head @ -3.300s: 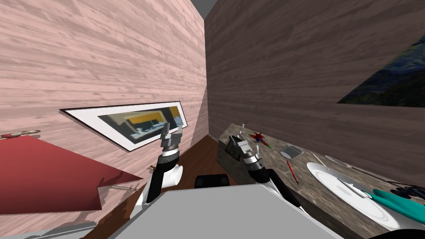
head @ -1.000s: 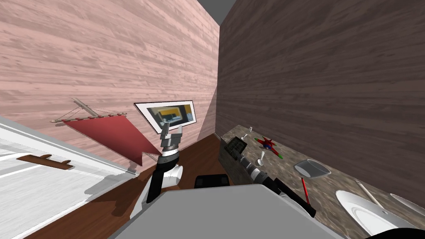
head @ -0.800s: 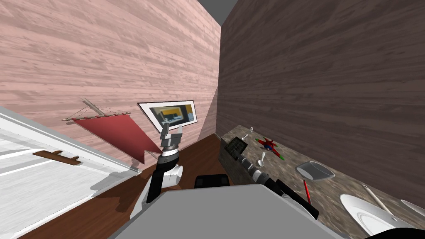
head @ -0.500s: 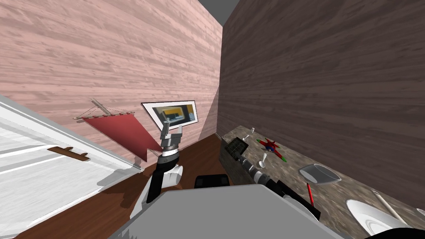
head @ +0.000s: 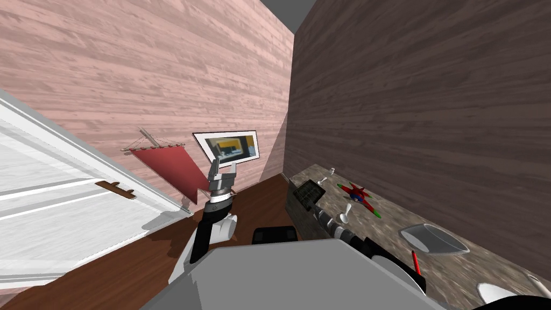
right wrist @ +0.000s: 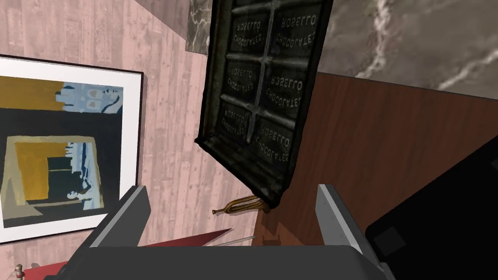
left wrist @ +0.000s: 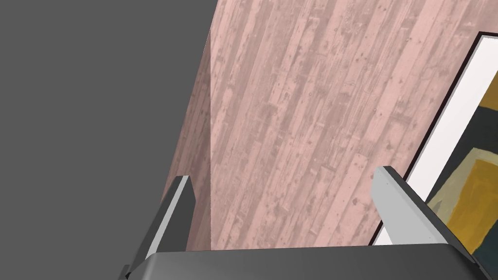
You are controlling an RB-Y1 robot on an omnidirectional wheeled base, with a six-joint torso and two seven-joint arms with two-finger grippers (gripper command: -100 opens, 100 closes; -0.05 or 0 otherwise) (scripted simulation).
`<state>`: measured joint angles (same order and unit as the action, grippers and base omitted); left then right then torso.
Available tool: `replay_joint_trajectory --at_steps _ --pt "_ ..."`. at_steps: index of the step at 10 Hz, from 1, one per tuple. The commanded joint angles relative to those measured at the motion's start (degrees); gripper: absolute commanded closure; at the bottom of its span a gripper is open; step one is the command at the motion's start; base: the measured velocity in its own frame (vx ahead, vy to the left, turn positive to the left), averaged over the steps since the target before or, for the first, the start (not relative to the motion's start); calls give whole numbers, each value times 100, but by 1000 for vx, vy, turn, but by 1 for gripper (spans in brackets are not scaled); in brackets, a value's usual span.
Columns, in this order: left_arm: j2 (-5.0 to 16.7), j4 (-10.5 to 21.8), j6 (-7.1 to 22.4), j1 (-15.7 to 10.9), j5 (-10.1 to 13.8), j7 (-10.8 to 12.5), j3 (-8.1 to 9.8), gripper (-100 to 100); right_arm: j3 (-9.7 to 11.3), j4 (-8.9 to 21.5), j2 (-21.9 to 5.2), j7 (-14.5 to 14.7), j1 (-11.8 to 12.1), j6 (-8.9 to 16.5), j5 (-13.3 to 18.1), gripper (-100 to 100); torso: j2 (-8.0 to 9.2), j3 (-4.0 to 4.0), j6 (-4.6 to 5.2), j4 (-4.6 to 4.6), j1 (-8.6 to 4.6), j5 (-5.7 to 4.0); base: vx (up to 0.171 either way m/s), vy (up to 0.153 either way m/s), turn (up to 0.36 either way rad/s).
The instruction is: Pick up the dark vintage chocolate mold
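Your view has swung; right gripper (right wrist: 231, 190) now just short of the chocolate mold (right wrist: 265, 97), fingers spread, empty. Left gripper (head: 221, 171) also spread and empty, but away from the mold. Grasp pending.

Bright, even render light, dimmer right-hand wall (head: 430, 107), wide-lens splay at corners.

The left arm (head: 207, 237) stands bent upright at the near left, and the left gripper (head: 223, 168) points up with its two fingers spread wide. The right arm (head: 350, 237) stretches out low and straight from the near right toward the far middle. The right gripper (right wrist: 232, 188) also has its fingers parted.
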<state>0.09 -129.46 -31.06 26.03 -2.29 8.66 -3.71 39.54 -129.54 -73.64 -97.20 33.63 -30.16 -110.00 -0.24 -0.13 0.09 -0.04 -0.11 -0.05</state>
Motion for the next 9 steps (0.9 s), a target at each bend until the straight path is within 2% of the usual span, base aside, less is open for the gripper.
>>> replay_joint_trajectory --at_steps 1,6,8,9 --pt "0 0 0 0 0 0 0 0 49 23 -204 -254 10 -4 -286 -100 0 0 0 0 0 0 17 -10 84" --pt "0 0 0 0 0 0 0 0 177 127 -679 -771 15 -14 -917 -100 -10 -6 -2 -2 1 1 35 -18 102" --pt "0 0 0 0 0 0 0 0 194 177 -842 -912 2 -30 -1088 -100 -16 -9 -1 -4 -3 -1 64 -40 62" --pt "0 0 0 1 0 0 0 0 195 111 -811 -839 15 -51 -1061 -100 -22 -12 -1 -5 -9 -2 34 -26 15"
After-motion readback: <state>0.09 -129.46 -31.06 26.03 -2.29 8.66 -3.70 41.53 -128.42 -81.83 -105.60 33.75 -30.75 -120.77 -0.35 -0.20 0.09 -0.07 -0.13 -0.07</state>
